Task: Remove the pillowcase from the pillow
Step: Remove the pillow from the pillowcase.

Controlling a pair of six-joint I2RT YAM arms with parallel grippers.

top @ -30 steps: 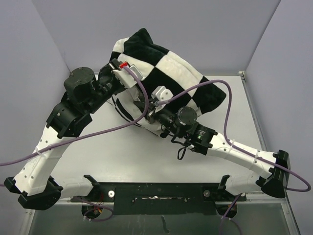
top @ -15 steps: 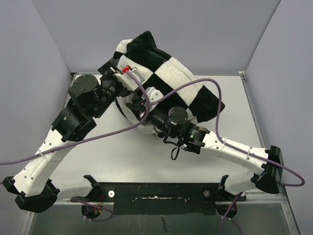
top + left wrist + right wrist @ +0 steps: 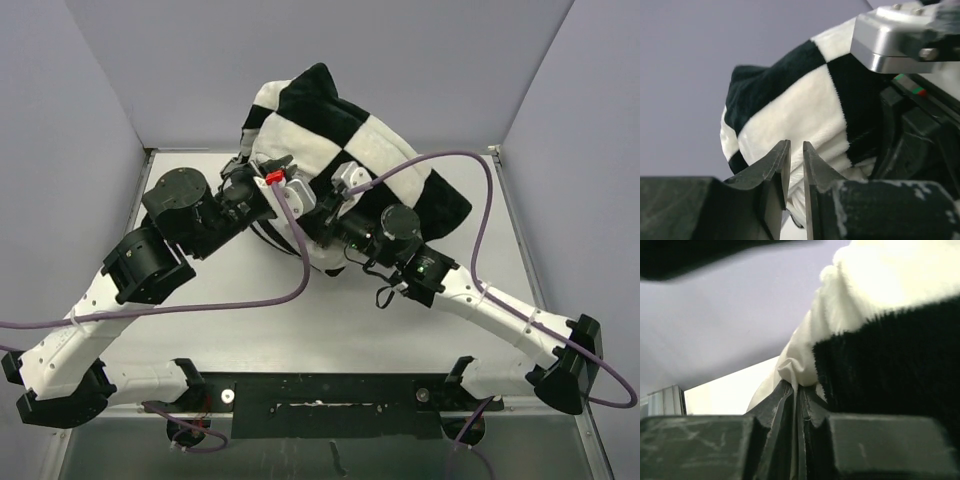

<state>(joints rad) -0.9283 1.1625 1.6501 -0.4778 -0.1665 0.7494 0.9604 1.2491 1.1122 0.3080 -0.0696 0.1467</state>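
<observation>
The pillowcase (image 3: 375, 150), plush with black-and-white checks, is bunched up over the pillow at the back middle of the table. In the left wrist view my left gripper (image 3: 796, 147) stands at a white fold of the pillowcase (image 3: 790, 105). Only a narrow slit is left between its jaws, and whether fabric is pinched there is unclear. My right gripper (image 3: 799, 390) is shut on a pinch of the pillow's (image 3: 800, 360) thin plain white fabric, beside the black plush edge of the pillowcase (image 3: 890, 370). From above, the left gripper (image 3: 305, 200) and right gripper (image 3: 325, 222) sit close together under the bundle.
Purple cables (image 3: 470, 165) loop over both arms and across the bundle. Grey walls close in the back and sides. The table (image 3: 240, 330) has a metal rail (image 3: 505, 200) along its right edge.
My left gripper has shifted right along the bundle's near edge, close to the right gripper. The right arm swung left and then back right. The bundle moved slightly right.
</observation>
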